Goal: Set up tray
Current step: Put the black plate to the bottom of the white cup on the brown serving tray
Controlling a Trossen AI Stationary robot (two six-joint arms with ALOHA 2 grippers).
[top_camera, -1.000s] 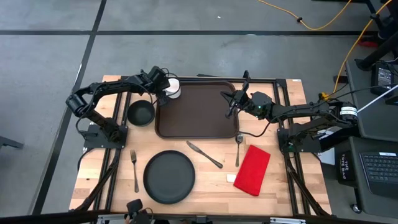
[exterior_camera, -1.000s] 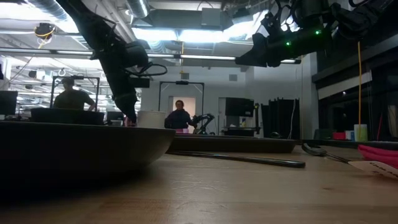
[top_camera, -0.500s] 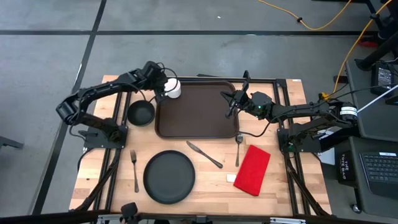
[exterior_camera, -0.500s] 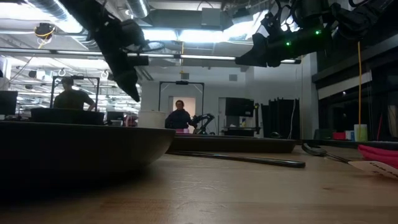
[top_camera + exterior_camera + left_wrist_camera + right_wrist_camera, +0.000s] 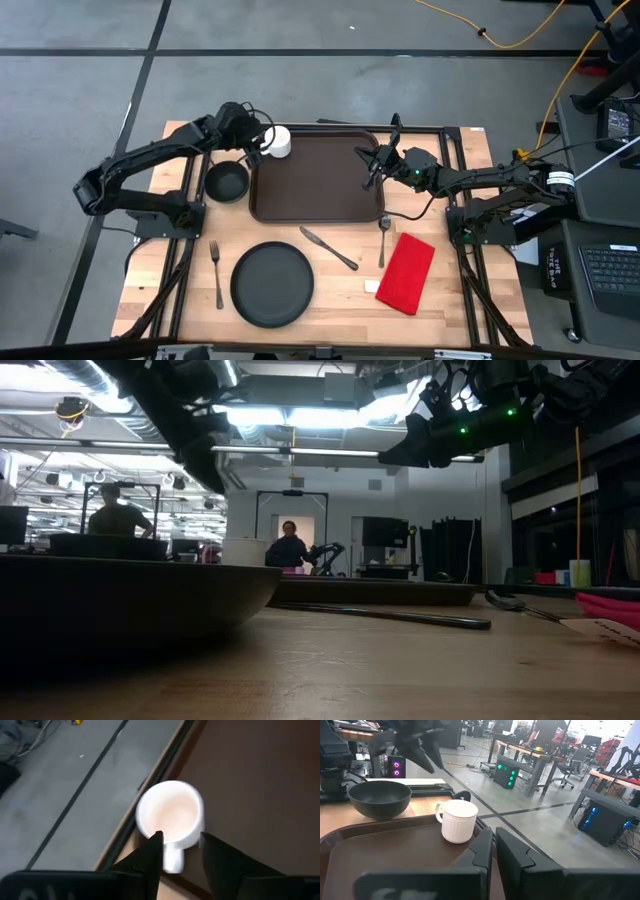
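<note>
The dark brown tray [image 5: 315, 180] lies at the far middle of the table. A white mug [image 5: 278, 141] stands upright on its base in the tray's far left corner, also seen as the mug [image 5: 170, 812] and the mug [image 5: 459, 821]. My left gripper [image 5: 252, 143] hovers open just left of and above the mug. In its wrist view its fingers [image 5: 154, 851] stand either side of the handle [image 5: 173, 860] without touching; the low view shows this gripper [image 5: 205, 460] raised well above the mug [image 5: 245, 550]. My right gripper [image 5: 373, 166] is shut and empty, held in the air over the tray's right part.
A black bowl [image 5: 227, 182] sits left of the tray. Toward the near edge lie a fork [image 5: 216, 272], a round black plate [image 5: 272, 284], a knife [image 5: 328, 248], a spoon [image 5: 382, 240] and a red napkin [image 5: 406, 272]. People are in the room beyond.
My left gripper has risen from beside the mug and drawn back a little toward the table's left edge. The mug has stayed standing in the tray's far left corner. My right arm has kept still.
</note>
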